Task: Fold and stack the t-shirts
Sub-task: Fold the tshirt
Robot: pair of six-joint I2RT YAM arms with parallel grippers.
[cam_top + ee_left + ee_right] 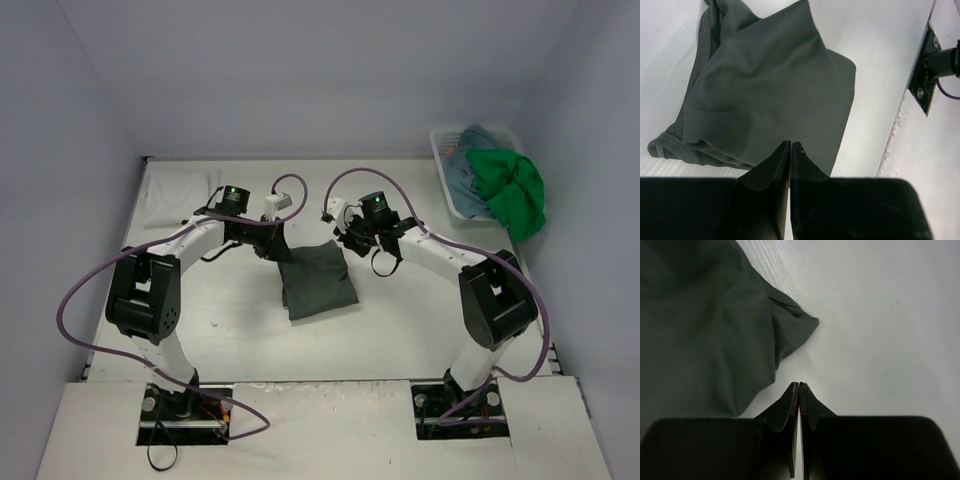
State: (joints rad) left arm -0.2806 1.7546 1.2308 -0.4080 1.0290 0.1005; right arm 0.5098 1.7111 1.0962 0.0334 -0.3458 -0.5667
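Both pincers are fully closed. Your right pincer (798,385) holds nothing, just beside the dark grey-green t-shirt (318,280) at mid-bench (400,320). The left pincer (790,145) meets its edge, grip unclear. Lift now and one corner may stay down, skewing the fold.

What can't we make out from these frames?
- Left wrist: whether the shut left tool pinches the dark grey shirt; its own body covers the hem.
- Right wrist: whether the shut right tool touches that shirt; its body hides the edge.
- Top external: what lies under the green shirt and teal-blue shirt in the basket.
- Top external: white shirt outline, lost against the white table.
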